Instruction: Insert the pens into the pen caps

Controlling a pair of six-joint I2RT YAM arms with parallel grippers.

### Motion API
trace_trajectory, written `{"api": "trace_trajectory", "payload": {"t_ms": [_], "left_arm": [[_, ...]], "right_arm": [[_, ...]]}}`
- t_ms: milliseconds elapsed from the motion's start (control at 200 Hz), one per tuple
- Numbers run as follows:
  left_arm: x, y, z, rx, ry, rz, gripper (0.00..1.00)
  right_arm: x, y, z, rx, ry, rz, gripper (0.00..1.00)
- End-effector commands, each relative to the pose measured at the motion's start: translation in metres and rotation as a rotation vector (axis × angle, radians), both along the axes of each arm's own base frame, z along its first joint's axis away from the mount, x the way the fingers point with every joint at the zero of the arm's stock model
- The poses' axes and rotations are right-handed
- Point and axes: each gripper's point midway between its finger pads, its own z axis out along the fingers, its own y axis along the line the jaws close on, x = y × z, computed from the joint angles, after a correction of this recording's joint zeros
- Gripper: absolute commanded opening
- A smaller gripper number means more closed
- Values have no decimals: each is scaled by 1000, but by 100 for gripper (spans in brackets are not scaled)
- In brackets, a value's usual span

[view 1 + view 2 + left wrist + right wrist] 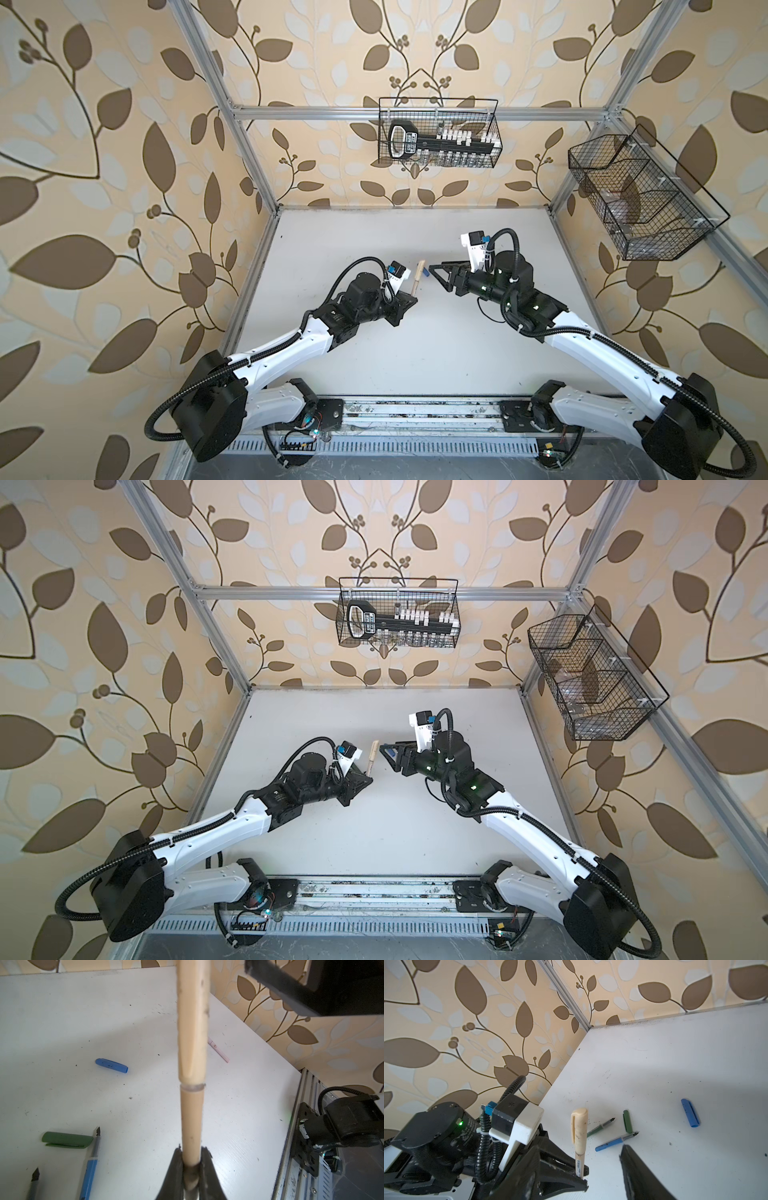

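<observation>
Left gripper (192, 1153): clamped on tan pen (191, 1115), tan cap (193, 1022) fitted.
Right gripper (438, 276): spread wide, empty.
Pink pen (219, 1050): left wrist view only, partly hidden.

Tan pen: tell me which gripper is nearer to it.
Left. The left gripper is shut on the tan pen, fingers on its barrel; the right gripper stands open, apart from it, beside its capped end.
</observation>
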Motion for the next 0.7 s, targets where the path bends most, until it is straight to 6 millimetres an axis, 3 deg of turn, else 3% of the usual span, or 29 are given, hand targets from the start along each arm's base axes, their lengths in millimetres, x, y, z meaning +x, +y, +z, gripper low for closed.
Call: {"api": "trace_trajectory", "payload": {"t_ms": [0, 695], "left_arm": [[2, -7, 20, -43, -49, -21, 13], [2, -6, 19, -40, -49, -22, 13]], "right_arm": [[6, 10, 2, -3, 7, 38, 60], [29, 39, -9, -26, 76, 105, 39]]}}
